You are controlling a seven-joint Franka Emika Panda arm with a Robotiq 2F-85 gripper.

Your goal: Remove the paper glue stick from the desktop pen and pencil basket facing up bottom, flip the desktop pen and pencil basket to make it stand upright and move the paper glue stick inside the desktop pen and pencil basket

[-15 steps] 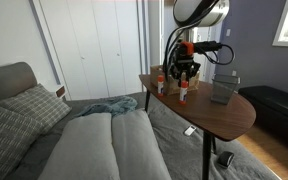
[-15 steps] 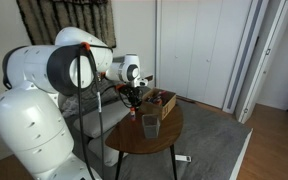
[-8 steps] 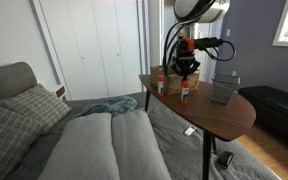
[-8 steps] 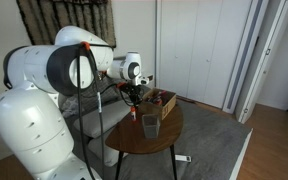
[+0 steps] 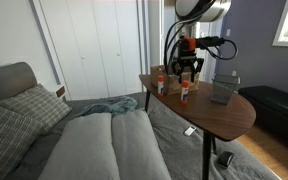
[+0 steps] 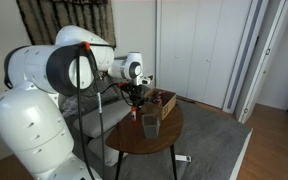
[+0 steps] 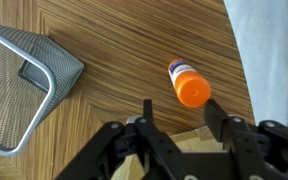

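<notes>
Wrist view, tool (image 7: 178, 106) spread above glue stick (image 7: 192, 90)

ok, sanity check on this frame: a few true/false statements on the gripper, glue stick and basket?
1. The gripper is open and holds nothing. True.
2. The paper glue stick is inside the mesh basket. False: it stands on the table, outside the basket.
3. The glue stick's orange cap points up. True.
4. The glue stick touches the basket. False: bare wood lies between them.
5. The tabletop is glass. False: it shows wood grain.
</notes>
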